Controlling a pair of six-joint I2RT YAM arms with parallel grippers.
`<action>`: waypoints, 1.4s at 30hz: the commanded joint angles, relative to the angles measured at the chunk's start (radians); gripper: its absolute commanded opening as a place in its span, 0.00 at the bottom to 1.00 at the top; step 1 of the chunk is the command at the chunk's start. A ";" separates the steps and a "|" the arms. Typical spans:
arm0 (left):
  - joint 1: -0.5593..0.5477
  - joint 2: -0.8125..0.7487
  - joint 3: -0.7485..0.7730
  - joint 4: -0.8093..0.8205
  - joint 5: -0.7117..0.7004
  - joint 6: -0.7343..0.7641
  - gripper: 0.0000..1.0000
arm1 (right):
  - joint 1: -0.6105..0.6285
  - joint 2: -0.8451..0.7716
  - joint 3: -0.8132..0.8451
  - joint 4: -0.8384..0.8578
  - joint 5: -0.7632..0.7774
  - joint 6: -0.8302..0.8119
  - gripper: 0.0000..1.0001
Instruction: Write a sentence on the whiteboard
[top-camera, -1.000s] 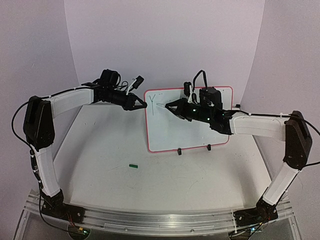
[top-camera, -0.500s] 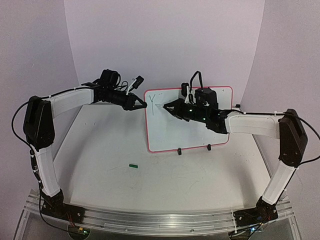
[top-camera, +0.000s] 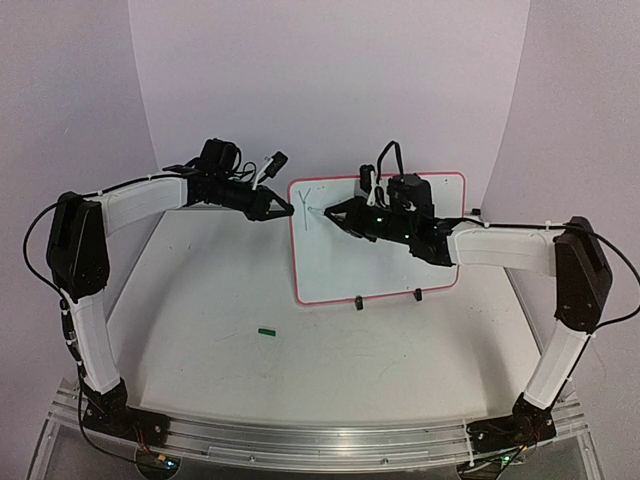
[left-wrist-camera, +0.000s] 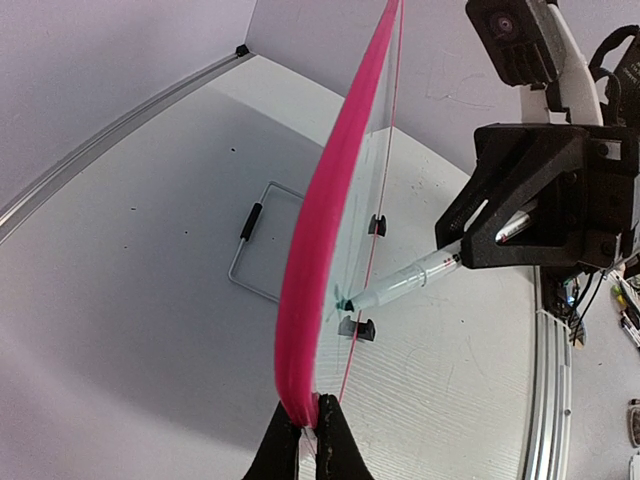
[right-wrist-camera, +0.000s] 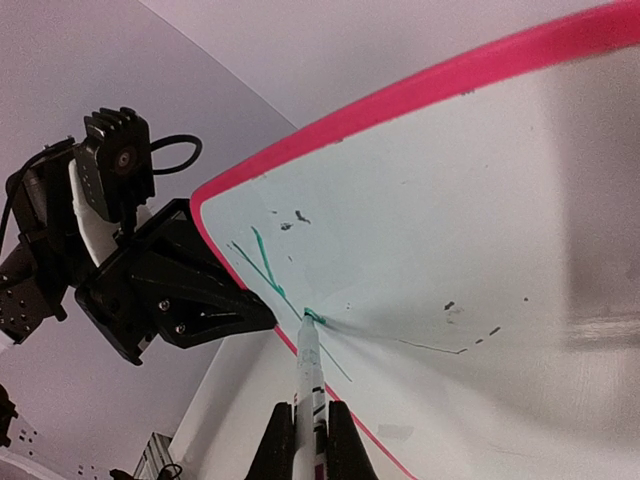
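The whiteboard (top-camera: 400, 250) with its red frame stands upright on two black clip feet on the table. My left gripper (top-camera: 289, 210) is shut on its left frame edge (left-wrist-camera: 315, 250). My right gripper (top-camera: 345, 215) is shut on a white marker (right-wrist-camera: 308, 370) with a green tip. The tip touches the board near its upper left, just right of a green "Y" (right-wrist-camera: 262, 260), the only writing of the sentence that shows. The marker also shows in the left wrist view (left-wrist-camera: 400, 288), tip on the board.
A small green marker cap (top-camera: 266, 331) lies on the table in front of the left arm. A wire stand with a black handle (left-wrist-camera: 252, 240) lies behind the board. Flat white walls rise well behind the board.
My right arm has pushed slightly left, bringing the marker tip further toward the "Y" on the board. The left arm and the board have not moved.
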 joint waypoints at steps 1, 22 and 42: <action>-0.023 -0.014 -0.014 -0.038 -0.028 0.037 0.00 | -0.005 -0.002 -0.028 -0.003 0.012 -0.009 0.00; -0.026 -0.012 -0.013 -0.041 -0.030 0.038 0.00 | -0.005 -0.069 0.007 -0.043 0.052 -0.043 0.00; -0.031 -0.011 -0.012 -0.044 -0.033 0.041 0.00 | -0.005 -0.049 0.045 -0.022 -0.025 -0.048 0.00</action>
